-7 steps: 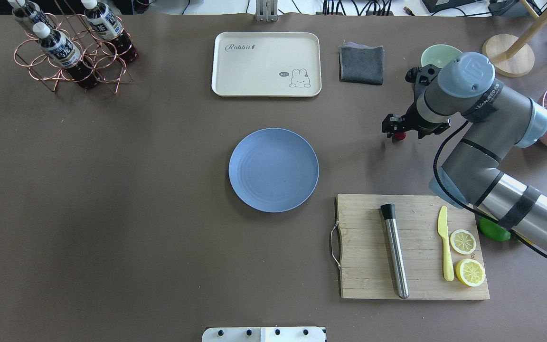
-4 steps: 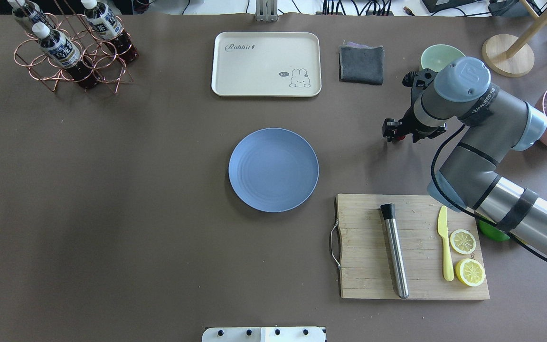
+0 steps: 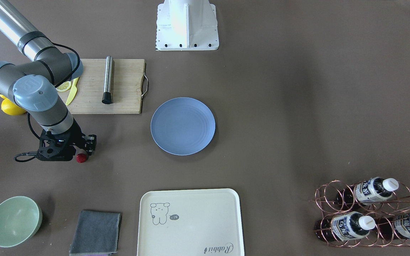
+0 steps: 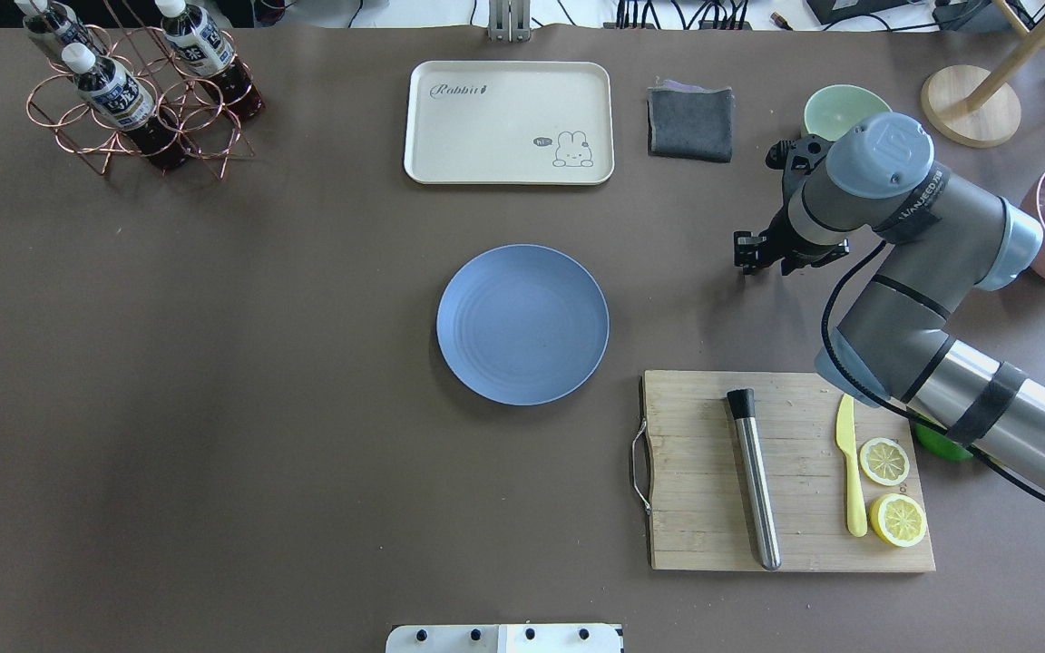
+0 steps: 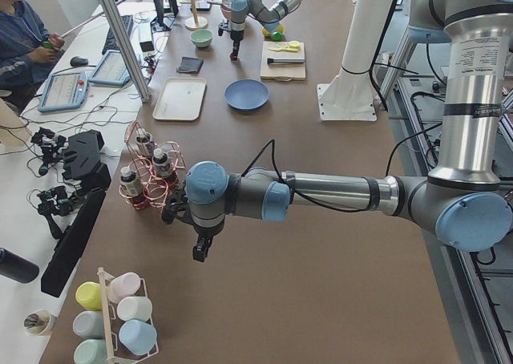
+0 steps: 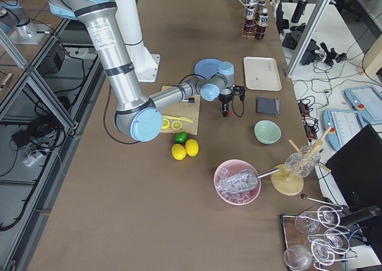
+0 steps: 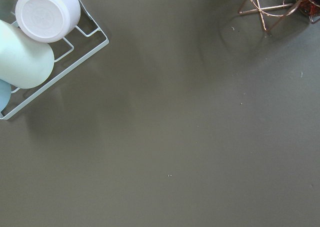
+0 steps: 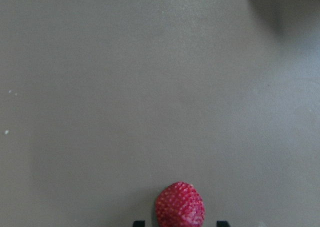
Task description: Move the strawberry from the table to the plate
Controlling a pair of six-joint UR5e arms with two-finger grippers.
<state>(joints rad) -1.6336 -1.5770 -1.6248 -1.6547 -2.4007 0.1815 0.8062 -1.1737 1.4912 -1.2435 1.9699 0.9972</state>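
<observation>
The strawberry [image 8: 180,205], small, dark red and bumpy, lies on the brown-grey table [image 4: 214,363] and also shows in the front-facing view [image 3: 81,158]. My right gripper [image 8: 180,223] is partly open and low over it, one fingertip [image 8: 138,223] on each side of the berry, not touching. From overhead the right gripper [image 4: 752,254] hides the berry. The light blue plate [image 4: 522,324] is empty, well to the left of that gripper. My left gripper [image 5: 202,248] hovers over bare table at the far left end, and I cannot tell its state.
A wooden cutting board [image 4: 713,472] with a steel muddler, yellow knife and lemon halves sits below the right arm. A green bowl [image 4: 835,107], grey cloth [image 4: 691,122] and cream tray [image 4: 509,122] line the back. A bottle rack [image 4: 137,91] stands far left.
The right gripper has partly closed over the strawberry. The berry showed beside the fingers overhead before and is now covered.
</observation>
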